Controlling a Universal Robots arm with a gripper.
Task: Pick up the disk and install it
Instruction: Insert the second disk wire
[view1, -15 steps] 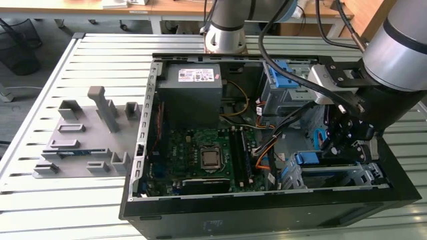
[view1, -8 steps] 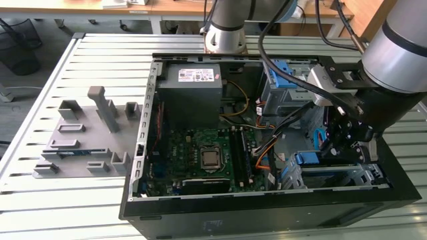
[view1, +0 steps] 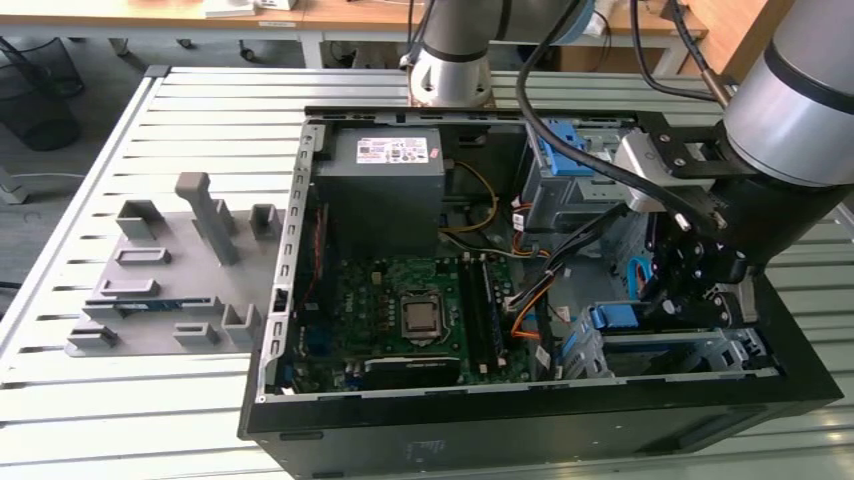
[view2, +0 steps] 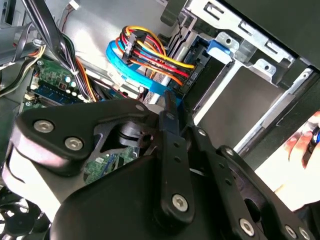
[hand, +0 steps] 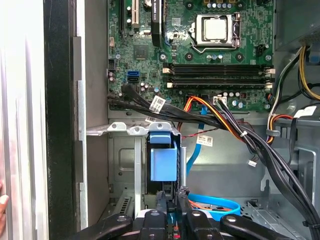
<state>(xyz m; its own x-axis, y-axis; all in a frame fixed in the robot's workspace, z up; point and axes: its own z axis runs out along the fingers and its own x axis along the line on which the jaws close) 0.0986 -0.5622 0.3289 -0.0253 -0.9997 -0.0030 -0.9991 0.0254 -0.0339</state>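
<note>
The disk (hand: 162, 160) stands on edge in the metal drive cage (hand: 122, 165) of the open computer case, its blue carrier facing the first wrist view. In the exterior view the blue carrier (view1: 617, 317) sits low in the case's corner at that view's right. My gripper (hand: 173, 199) is right at the disk's near end, its two black fingers (hand: 164, 200) close together with a strip of blue between them. In the second wrist view the fingertips (view2: 166, 99) press against the blue edge, beside the bundle of coloured cables (view2: 150, 57).
The motherboard (view1: 414, 310) fills the case floor, with a grey power supply box (view1: 387, 165) behind it. Black and orange cables (hand: 225, 125) cross above the cage. Blue latch tabs (view1: 567, 150) sit in the upper bay. A grey fixture plate (view1: 174, 270) lies outside the case. A person's hand (view2: 305, 142) is near the case.
</note>
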